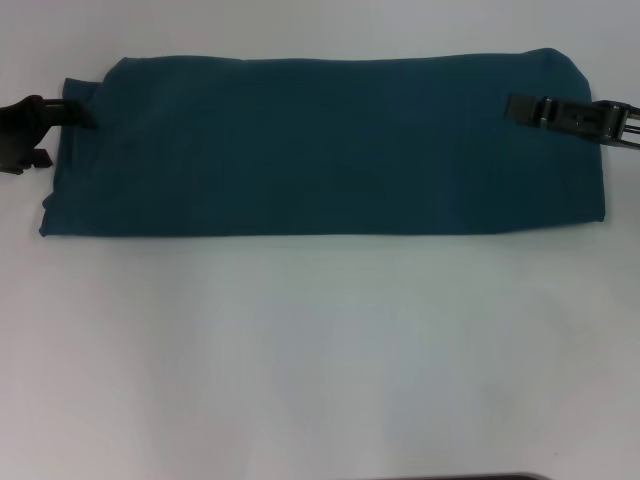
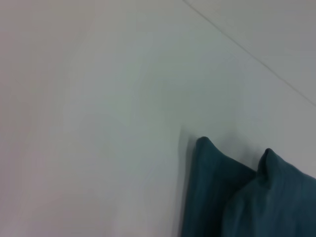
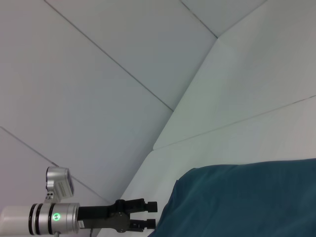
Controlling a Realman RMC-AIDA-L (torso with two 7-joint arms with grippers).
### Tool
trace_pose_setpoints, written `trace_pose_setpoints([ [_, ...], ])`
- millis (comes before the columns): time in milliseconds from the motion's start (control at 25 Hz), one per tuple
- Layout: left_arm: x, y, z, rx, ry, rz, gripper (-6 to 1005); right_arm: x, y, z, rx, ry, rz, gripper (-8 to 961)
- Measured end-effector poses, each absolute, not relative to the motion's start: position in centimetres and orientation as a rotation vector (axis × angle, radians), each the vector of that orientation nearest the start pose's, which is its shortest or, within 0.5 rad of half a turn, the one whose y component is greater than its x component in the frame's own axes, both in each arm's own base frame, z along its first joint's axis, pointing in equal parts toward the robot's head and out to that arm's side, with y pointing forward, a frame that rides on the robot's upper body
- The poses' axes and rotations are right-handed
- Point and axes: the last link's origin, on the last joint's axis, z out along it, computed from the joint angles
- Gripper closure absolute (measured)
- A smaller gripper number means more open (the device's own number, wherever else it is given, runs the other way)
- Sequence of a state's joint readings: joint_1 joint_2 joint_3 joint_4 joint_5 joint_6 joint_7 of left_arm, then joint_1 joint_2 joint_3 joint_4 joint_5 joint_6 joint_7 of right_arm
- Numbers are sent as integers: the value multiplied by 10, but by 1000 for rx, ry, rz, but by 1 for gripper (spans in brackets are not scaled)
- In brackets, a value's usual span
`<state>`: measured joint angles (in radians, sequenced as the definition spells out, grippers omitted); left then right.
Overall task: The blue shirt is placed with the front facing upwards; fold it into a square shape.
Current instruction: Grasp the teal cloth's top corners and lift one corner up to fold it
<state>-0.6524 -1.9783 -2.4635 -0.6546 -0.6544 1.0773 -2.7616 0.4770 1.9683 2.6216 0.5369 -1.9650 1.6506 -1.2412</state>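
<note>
The blue shirt (image 1: 320,150) lies flat on the white table as a long band running left to right, with no lettering or collar showing. My left gripper (image 1: 82,116) is at the band's left end, level with its far part, touching the edge. In the right wrist view the left gripper (image 3: 150,215) has its two fingers apart, right beside the shirt (image 3: 247,202). My right gripper (image 1: 522,108) rests over the top of the band near its right end. The left wrist view shows two raised corners of the shirt (image 2: 232,197).
The white table (image 1: 320,350) stretches in front of the shirt toward me. A white wall with panel seams (image 3: 123,74) stands behind the table. A dark edge (image 1: 460,477) shows at the bottom of the head view.
</note>
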Motion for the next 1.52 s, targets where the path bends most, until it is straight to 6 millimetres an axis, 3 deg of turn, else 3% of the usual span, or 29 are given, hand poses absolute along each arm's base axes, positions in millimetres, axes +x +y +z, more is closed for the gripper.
trace_pose_setpoints([
  [560,-326,396,44,-1674,-1957,-298,96,301,316,47,-2383,1477,987,29],
  [1080,-304,395,37,-1766,-2010,-353,96,301,316,47,-2384,1477,987,28],
  [1520,-323,394,52,-1689,-1953,-311,96,301,315,47,-2382,1478,987,28],
])
